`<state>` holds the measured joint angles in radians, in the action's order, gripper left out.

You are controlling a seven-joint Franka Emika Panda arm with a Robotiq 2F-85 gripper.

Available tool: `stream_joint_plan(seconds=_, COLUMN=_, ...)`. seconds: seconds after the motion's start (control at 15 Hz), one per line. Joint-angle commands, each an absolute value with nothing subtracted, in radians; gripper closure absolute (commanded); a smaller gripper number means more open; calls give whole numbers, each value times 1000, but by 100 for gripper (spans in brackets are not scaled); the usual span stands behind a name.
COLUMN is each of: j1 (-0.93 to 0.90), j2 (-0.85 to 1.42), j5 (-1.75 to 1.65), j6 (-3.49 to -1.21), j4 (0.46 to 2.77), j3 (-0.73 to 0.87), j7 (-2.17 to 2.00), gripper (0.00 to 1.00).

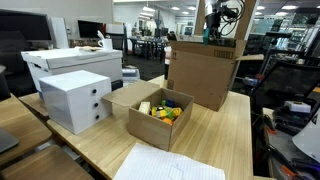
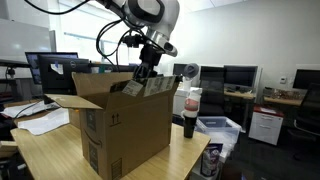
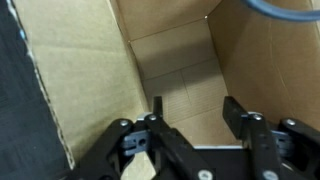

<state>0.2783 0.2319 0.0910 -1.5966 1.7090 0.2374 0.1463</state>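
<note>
Gripper [image 2: 145, 75] at open top of tall cardboard box [image 2: 120, 130], visible in both exterior views. Jaws parted about halfway, gripping nothing. Two fingers [image 3: 236, 110] in wrist view, with only bare cardboard walls and floor of the box between and beyond them.

Tall box upright on wooden table [image 1: 238, 125], long axis vertical, mouth pointing to twelve o'clock, one flap spread out toward nine o'clock in an exterior view.

Two cardboard boxes in all: the tall one and a small open box [image 1: 150, 122] at about seven o'clock from it, filled with bright yellow and mixed-colour items too small to identify. One white drawer unit [image 1: 75, 100] at nine o'clock from the small box. One white carton [image 1: 70, 62] at twelve o'clock from the drawer unit. White paper sheets [image 1: 165, 165] at six o'clock from the small box.
</note>
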Motion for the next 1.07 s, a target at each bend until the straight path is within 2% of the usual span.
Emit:
stream_joint_plan(seconds=0.0, j1=243, j2=219, j5=-40, j6=-1592, j4=1698, j3=212, j7=192, gripper=6)
stream_joint_plan(seconds=0.27, j1=215, j2=225, j5=-160, j6=-1598, j4=1703, j3=190, j7=234, gripper=0)
stream_joint_plan(seconds=1.0, j1=208, j2=223, j5=-328, j6=-1606, j4=1723, j3=181, j7=232, gripper=0)
